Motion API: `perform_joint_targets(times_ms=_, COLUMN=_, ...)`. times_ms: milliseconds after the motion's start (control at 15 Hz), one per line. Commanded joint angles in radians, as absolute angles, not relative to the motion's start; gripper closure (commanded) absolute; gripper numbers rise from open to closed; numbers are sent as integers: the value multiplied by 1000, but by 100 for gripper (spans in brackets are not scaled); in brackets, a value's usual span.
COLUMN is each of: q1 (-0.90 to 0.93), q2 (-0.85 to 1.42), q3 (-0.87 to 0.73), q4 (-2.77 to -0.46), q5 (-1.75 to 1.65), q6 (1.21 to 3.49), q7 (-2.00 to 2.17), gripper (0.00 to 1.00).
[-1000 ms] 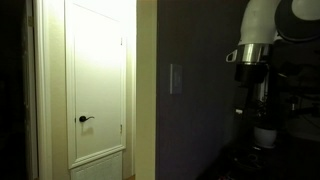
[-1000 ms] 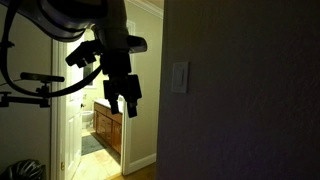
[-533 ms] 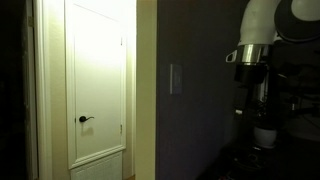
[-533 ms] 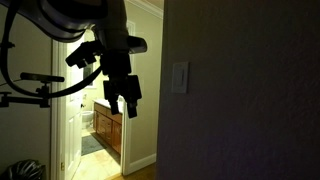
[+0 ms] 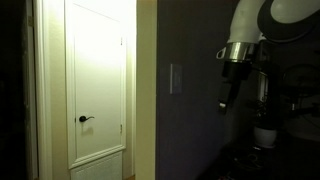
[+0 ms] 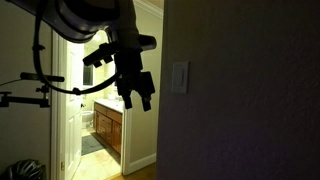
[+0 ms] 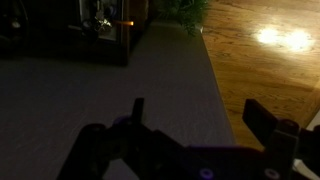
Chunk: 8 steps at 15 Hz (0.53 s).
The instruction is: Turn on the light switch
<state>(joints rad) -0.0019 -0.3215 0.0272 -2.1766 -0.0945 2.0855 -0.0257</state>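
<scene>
**Approach step: gripper near the switch, no contact yet**

In an exterior view, the lit white door (image 5: 98, 80) stands at the far left, with its black lever handle (image 5: 85, 119) low on its left side. To its right is the dark wall (image 5: 195, 130). The light switch (image 5: 176, 78) sits on that wall as a small pale upright plate, roughly level with the upper half of the door. Right of it, the gripper (image 5: 224, 98) hangs fingers-down from the arm, near the plate but clearly apart from it.

From the opposite side the order flips. The gripper (image 6: 138, 98) shows as a silhouette against the bright doorway, and the light switch (image 6: 180, 77) is to its right at about the same height, with a gap between them.

The wrist view shows the fingers (image 7: 137, 108) spread wide with nothing between them, so the hand is released and empty. Below them runs a grey table top, with wood floor (image 7: 270, 70) to the right. I cannot make out the plate in this view.

I judge the task to be at the reach stage, with the switch not yet pressed. The next move calls for carrying one fingertip across to the plate, lining it up on the rocker and pushing gently. In the dim light I cannot tell which end of the rocker to press.
</scene>
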Motion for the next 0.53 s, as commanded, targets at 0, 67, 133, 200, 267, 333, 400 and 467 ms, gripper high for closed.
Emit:
perform_joint_targets(times_ms=0, q1=-9, q2=-230, q3=20, q4=-2064, q5=-106, q6=2117, q7=-13, gripper=14)
perform_joint_targets(times_ms=67, q1=-9, q2=-213, q3=19, q4=-2041, q5=-104, q6=2123, q7=-14, gripper=28)
perform_joint_targets(times_ms=133, q1=-9, q2=-196, q3=19, q4=-2012, q5=-103, q6=2130, q7=-8, gripper=30)
perform_joint_targets(times_ms=200, q1=-9, q2=-181, q3=19, q4=-1989, q5=-105, q6=2139, q7=0, gripper=38)
perform_joint_targets(times_ms=267, q1=-8, q2=-169, q3=18, q4=-1965, q5=-100, q6=2152, q7=9, gripper=44)
perform_joint_targets(times_ms=333, q1=-9, q2=-157, q3=18, q4=-1944, q5=-100, q6=2162, q7=16, gripper=52)
perform_joint_targets(times_ms=400, q1=-8, q2=-152, q3=18, q4=-1928, q5=-99, q6=2180, q7=25, gripper=58)
perform_joint_targets(times_ms=467, q1=-8, q2=-146, q3=18, q4=-1914, q5=-99, q6=2194, q7=33, gripper=65)
